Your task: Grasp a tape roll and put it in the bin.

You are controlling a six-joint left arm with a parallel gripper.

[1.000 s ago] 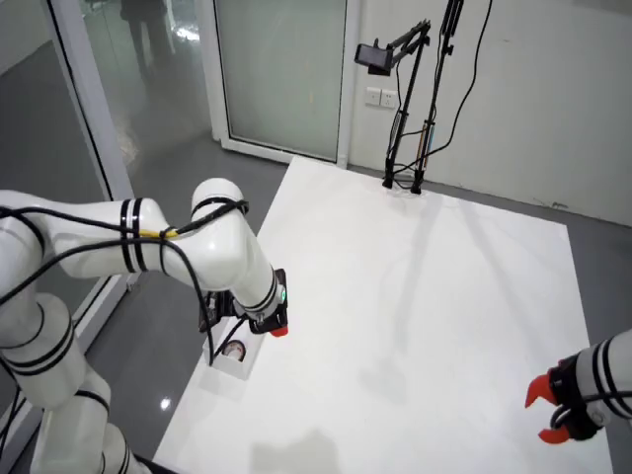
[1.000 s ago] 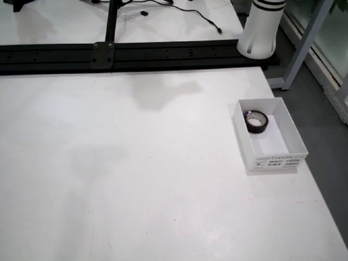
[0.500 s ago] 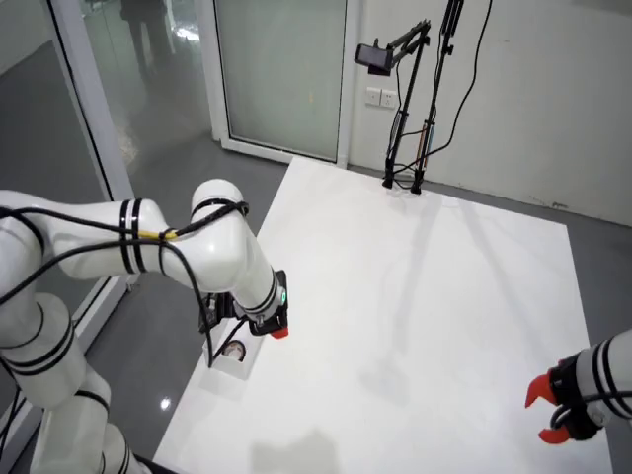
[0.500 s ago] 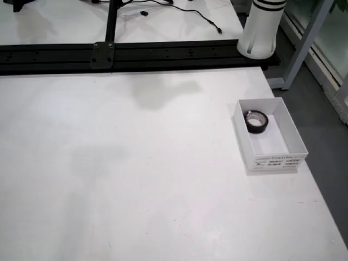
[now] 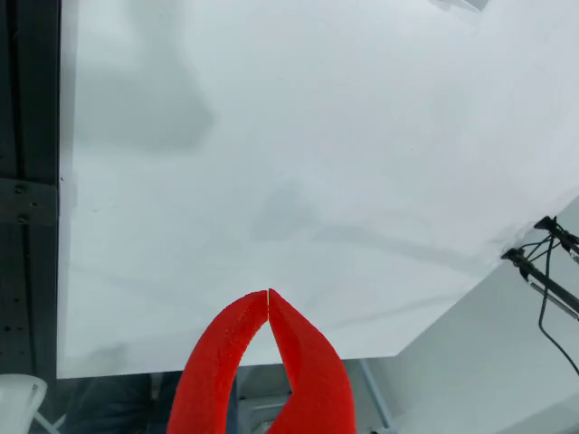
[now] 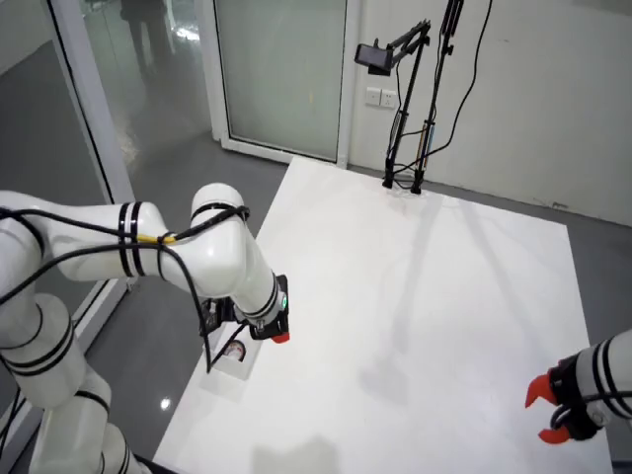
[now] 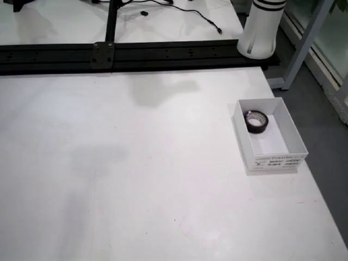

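My red gripper [image 5: 269,294] showed at the bottom centre, tips together, empty. The tape roll [image 7: 256,122] lay inside the white bin [image 7: 286,133], right of frame. I judged little risk beyond sweeping the arm into the bin. The white table [image 7: 136,163] stood beside glass doors [image 6: 281,69].

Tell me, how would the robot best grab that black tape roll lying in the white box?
Come straight down from above. The tape roll lies flat in the white box, hole up, near the far corner. One finger probably goes into the hole, one outside, pinching the wall on its open side.
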